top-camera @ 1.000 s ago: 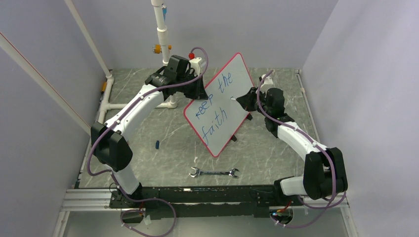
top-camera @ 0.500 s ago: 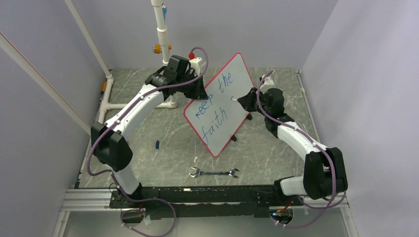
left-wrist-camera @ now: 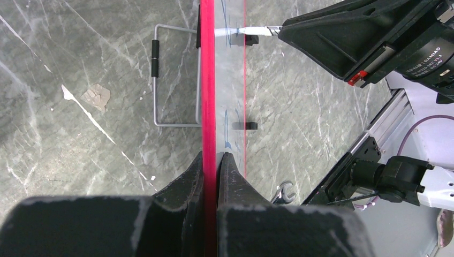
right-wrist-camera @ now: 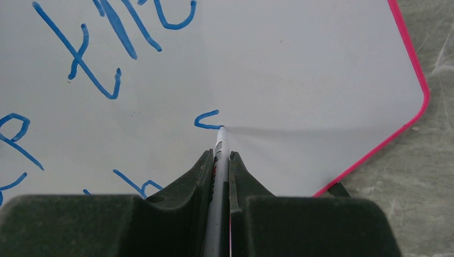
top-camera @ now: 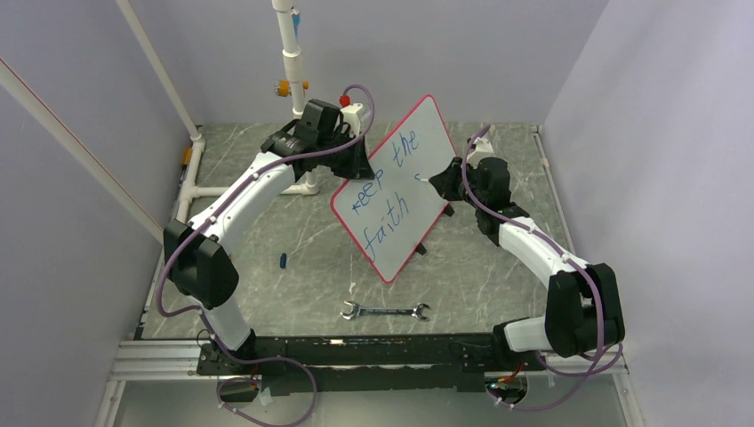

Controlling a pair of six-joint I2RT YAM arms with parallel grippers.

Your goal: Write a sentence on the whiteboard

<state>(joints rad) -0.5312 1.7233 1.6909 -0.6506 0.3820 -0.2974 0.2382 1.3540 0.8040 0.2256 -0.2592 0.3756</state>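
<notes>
The left gripper (left-wrist-camera: 210,160) pinches the red rim of the whiteboard (left-wrist-camera: 207,80), which runs edge-on straight ahead of its fingers. Far ahead on the right, the right gripper (left-wrist-camera: 282,31) holds a white marker (left-wrist-camera: 251,30) against the board's face. A wire stand (left-wrist-camera: 155,80) sits ahead-left.

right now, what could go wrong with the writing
1. The left gripper pinches the whiteboard only at its thin rim. Marker pressure might pivot or slip it, skewing the letters.
2. The right gripper holds the marker's slim barrel, so pushing on the tip could slide it back.
3. The stroke at the tip sits mid-board, so a long word may crowd the right rim.
</notes>
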